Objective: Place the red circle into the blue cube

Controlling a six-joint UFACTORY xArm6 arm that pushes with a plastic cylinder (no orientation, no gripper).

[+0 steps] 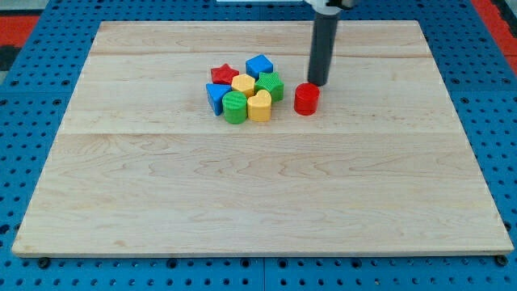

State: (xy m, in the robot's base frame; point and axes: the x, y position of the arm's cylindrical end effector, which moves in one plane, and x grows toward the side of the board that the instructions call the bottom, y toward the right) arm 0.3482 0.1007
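Camera view showed a pale wooden board [258, 202] lying on a blue pegboard surface [32, 97], and nearly everything on it sat in the upper middle. Furthest toward the view's left of the cluster was a blue block [216, 96], wedge-like though its exact shape was hard to make out, with a red star [224, 74] just above it. Next came a green cylinder [235, 107] at the cluster's bottom edge, touching a yellow block [259, 105] beside it, and a second yellow block [243, 83], roughly hexagonal, sat in the middle of the group. The blue cube [259, 65] stood at the cluster's top, with another green block [271, 85] just below it on the cluster's right side. All seven pieces were packed together, touching or nearly so. The red circle [306, 99], a short red cylinder, stood apart from the pack, just to the view's right of the green block and lower right of the blue cube, not touching either. My tip [317, 84] rested on the board just above and slightly right of the red circle, very close to it; the dark rod rose straight up from there to the view's top. The arm carried no pincer, only this rod, so nothing was clamped.
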